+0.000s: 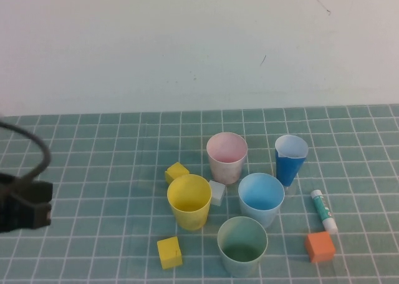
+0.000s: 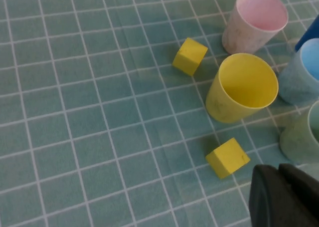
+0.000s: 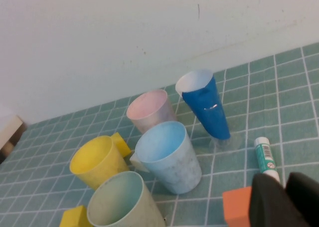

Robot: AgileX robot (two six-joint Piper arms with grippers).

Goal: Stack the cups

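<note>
Green gridded matting fills the frame's lower half. At far left, the left gripper [image 1: 25,206] hovers pressed together. Centre: yellow cup [image 1: 189,201], pink cup [image 1: 227,156], green cup [image 1: 242,246], blue cup [image 1: 261,198], all unstacked. Lower right in its wrist view, the right gripper [image 3: 285,199] sits nearly closed, empty.

Four cups [image 1: 240,200] stand upright in a cluster right of the table's [image 1: 100,171] middle, a narrower cup [image 1: 290,160] just right of the rear one. Three small blocks [image 1: 177,171] lie around the leftmost cup, while a glue stick [image 1: 323,211] and another block [image 1: 320,246] lie toward the near right corner.
</note>
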